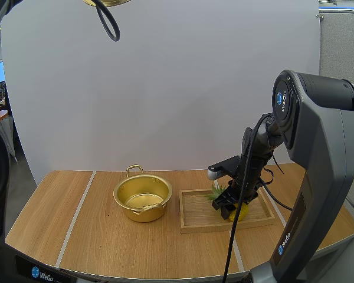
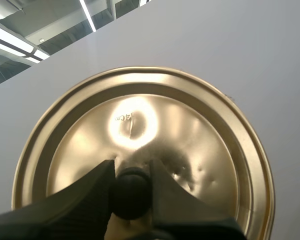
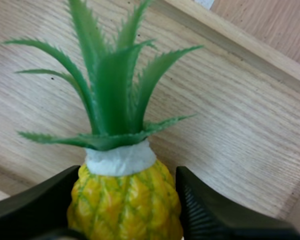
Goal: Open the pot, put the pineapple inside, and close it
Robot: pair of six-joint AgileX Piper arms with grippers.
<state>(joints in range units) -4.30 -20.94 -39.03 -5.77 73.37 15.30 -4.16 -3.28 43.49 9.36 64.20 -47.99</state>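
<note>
The gold pot (image 1: 142, 198) stands open on the table, left of the wooden tray (image 1: 196, 213). Its gold lid (image 1: 107, 2) hangs high above the table. In the left wrist view my left gripper (image 2: 131, 172) is shut on the lid's (image 2: 155, 135) black knob (image 2: 131, 194). The pineapple (image 1: 241, 213), yellow with green leaves, lies in the tray. My right gripper (image 1: 226, 209) is down on it. In the right wrist view both fingers press the pineapple's (image 3: 125, 200) yellow body at my right gripper (image 3: 127, 175), over the tray's floor (image 3: 230, 115).
The pot has two handles, one at its back (image 1: 134, 170) and one at its front. Bare wooden table (image 1: 65, 218) lies left of and in front of the pot. My right arm's large base (image 1: 318, 177) rises at the table's right edge.
</note>
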